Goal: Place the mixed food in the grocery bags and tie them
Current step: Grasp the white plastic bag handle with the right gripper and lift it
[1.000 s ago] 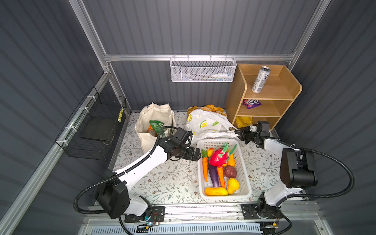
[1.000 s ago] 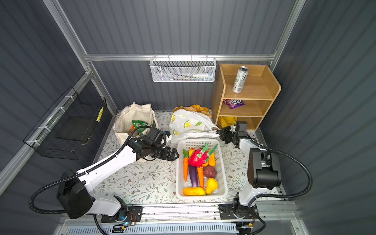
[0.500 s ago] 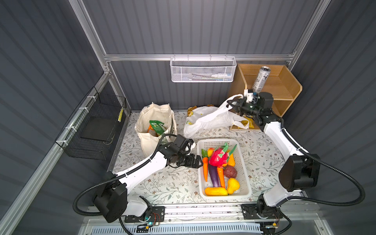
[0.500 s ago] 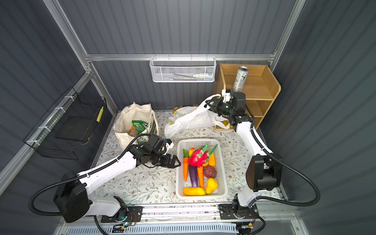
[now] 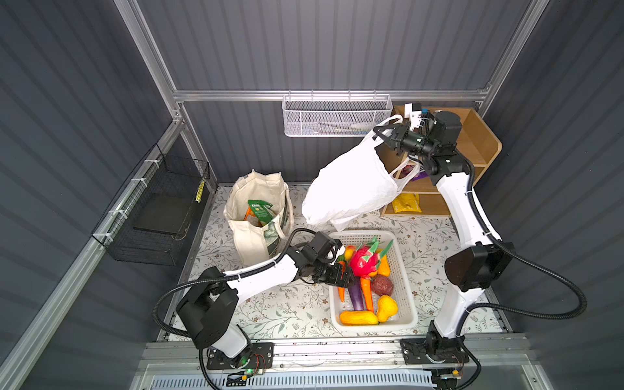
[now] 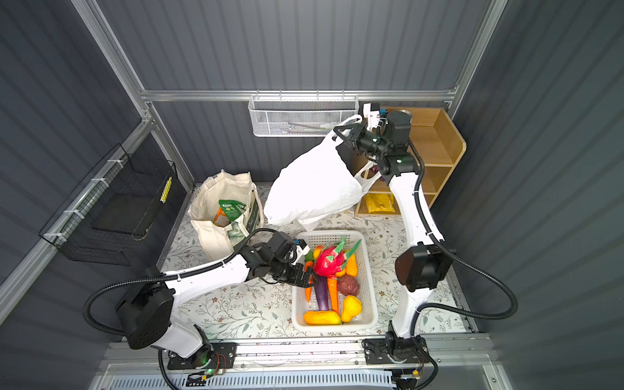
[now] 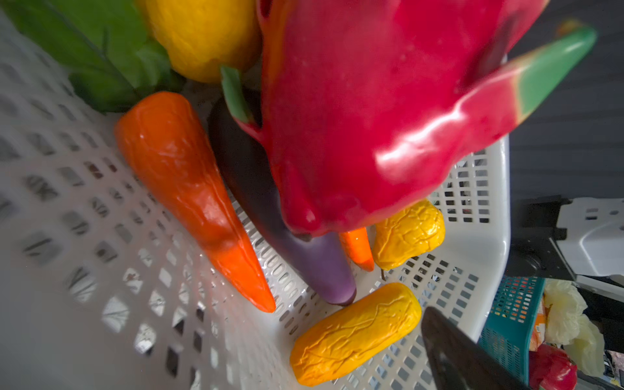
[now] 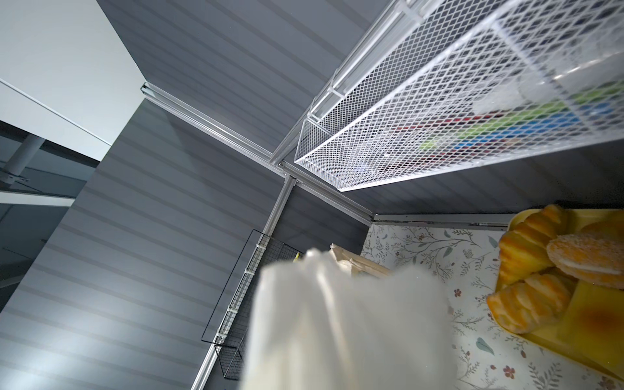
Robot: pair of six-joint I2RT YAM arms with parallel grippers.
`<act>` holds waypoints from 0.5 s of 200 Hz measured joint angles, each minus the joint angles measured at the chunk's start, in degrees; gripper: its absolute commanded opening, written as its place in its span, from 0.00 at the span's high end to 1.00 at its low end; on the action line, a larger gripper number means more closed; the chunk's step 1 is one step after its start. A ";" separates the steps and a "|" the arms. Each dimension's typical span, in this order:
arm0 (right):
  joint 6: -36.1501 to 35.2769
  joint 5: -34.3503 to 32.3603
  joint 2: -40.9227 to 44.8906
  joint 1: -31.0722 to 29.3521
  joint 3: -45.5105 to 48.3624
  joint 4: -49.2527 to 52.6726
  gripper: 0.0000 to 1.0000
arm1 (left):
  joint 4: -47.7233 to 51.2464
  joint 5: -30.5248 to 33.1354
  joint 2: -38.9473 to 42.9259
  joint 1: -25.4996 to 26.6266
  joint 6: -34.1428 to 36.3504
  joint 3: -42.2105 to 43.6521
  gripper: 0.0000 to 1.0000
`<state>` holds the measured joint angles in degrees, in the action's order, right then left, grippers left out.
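**Q:** What fills the scene, biggest first?

**A:** A floral-print worktop [image 5: 280, 310]. Above its far edge hangs the plastic bag [image 5: 351, 182], thin, white, crumpled and limp. The right gripper [image 5: 381, 135] is pinched tight on one of its handle loops, in front of a wooden shelf [image 5: 486, 141] at the far right corner. The cream canvas tote [image 5: 251, 248] stands open and soft-sided toward the far left corner, with green and orange packets [image 5: 259, 209] inside. A rigid white perforated basket [image 5: 374, 327] sits at the near edge, right of middle.

**Q:** And the left arm?

**A:** The left gripper [image 5: 345, 274] hovers over the basket's left side, jaws spread wide and empty. Just beneath it lies the eggplant [image 5: 357, 299], glossy, purple, long and tapered. It lies beside an orange carrot [image 7: 189, 189] and is half covered by a pink dragon fruit [image 5: 363, 263].

**Q:** How should this step go?

**A:** The eggplant looks like the next pick. Its skin seems slick and rounded, so I would close across the thicker part of the end that shows. That end is clear of the dragon fruit resting on it. With only one handle held, the bag's mouth sags, so it probably needs opening before anything goes in.
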<state>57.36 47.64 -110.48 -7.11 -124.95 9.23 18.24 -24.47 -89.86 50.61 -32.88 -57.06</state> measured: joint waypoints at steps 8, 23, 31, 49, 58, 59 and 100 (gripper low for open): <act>-0.31 0.11 -0.83 0.00 -1.33 1.16 1.00 | -0.76 -0.04 -0.74 0.24 -0.46 -0.33 0.01; -0.85 0.31 -1.86 0.00 -2.99 2.84 1.00 | -1.88 -0.02 -2.82 1.01 -1.29 -1.81 0.01; -0.94 0.46 -2.14 0.09 -3.43 3.45 1.00 | -2.56 -0.02 -4.26 1.51 -1.55 -2.93 0.00; -1.07 0.76 -2.43 0.20 -4.24 4.72 1.00 | -3.89 -0.04 -7.50 2.58 -2.01 -5.84 0.01; -1.07 0.85 -2.47 0.22 -4.52 5.09 1.00 | -4.50 -0.09 -9.05 2.95 -2.14 -7.41 0.01; -1.07 0.87 -2.47 0.22 -4.52 5.14 1.00 | -4.59 -0.09 -9.31 2.99 -2.14 -7.67 0.01; -1.29 1.95 -2.47 0.26 -5.35 5.86 1.00 | -4.09 1.68 -11.61 3.15 -0.57 -12.70 0.00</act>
<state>56.07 49.58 -112.95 -6.85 -130.30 15.09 14.15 -22.79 -101.47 53.76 -33.45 -69.76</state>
